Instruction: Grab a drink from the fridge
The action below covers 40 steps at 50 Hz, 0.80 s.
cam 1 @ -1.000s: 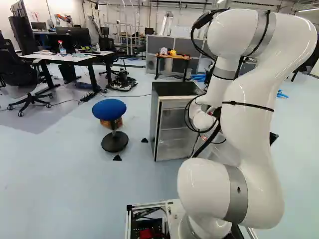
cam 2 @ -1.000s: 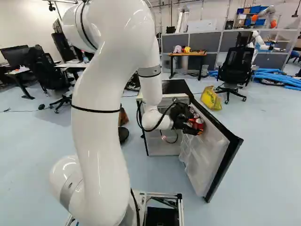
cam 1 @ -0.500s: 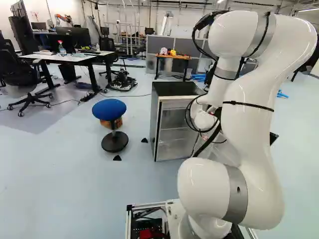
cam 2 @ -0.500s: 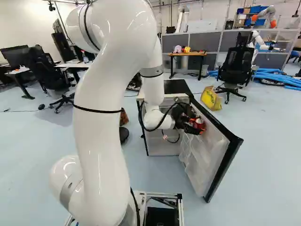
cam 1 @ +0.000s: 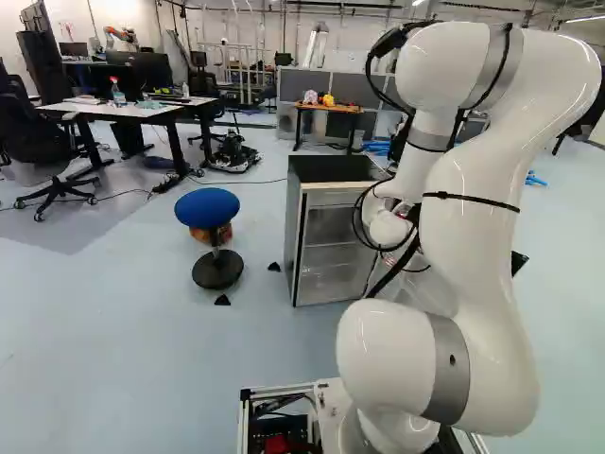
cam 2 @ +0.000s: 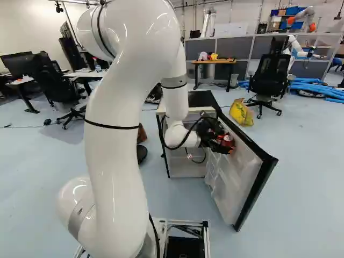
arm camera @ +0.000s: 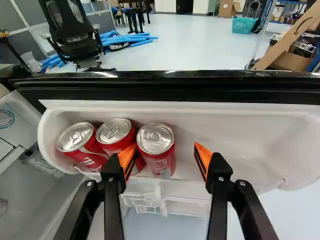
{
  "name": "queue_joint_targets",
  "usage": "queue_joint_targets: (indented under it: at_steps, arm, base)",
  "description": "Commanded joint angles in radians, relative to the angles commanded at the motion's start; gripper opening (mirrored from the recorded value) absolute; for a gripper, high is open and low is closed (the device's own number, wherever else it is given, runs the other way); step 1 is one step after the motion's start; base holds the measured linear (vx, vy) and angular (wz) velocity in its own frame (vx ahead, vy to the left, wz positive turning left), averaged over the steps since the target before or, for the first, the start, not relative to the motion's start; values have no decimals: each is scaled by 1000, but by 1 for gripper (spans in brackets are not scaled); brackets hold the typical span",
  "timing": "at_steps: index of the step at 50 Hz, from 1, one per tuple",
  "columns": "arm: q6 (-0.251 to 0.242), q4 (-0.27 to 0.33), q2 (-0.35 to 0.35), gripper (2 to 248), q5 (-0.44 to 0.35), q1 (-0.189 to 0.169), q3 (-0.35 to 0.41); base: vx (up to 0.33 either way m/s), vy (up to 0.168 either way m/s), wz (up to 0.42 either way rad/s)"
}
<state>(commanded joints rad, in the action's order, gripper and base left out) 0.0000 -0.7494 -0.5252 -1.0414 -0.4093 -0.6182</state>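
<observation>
The pincer stands wide open, gripping nothing. The red can within its span looks slick, probably full and firm; hug its middle gently.

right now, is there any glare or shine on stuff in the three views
Left base view: white glare spots on the arm; right base view: long bright streaks down the same arm; wrist view: light glinting along the door's black edge and a silvery shine on the can lids.
</observation>
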Motion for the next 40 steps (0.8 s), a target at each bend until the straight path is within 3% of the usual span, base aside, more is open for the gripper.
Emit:
queue_joint_targets:
  at_steps: [3,4,8,9,13,14,40]
  arm:
    - [0,0,0,168,0,0,0]
    - [0,0,0,145,0,0,0]
    - [0,0,0,145,0,0,0]
    - [0,0,0,107,0,0,0]
    - [0,0,0,107,0,0,0]
    - [0,0,0,91,0,0,0]
    - [0,0,0,91,0,1,1]
  base:
    - [0,0,0]
    - [0,0,0]
    - [0,0,0]
    - [0,0,0]
    - [0,0,0]
    - [0,0,0]
    - [0,0,0]
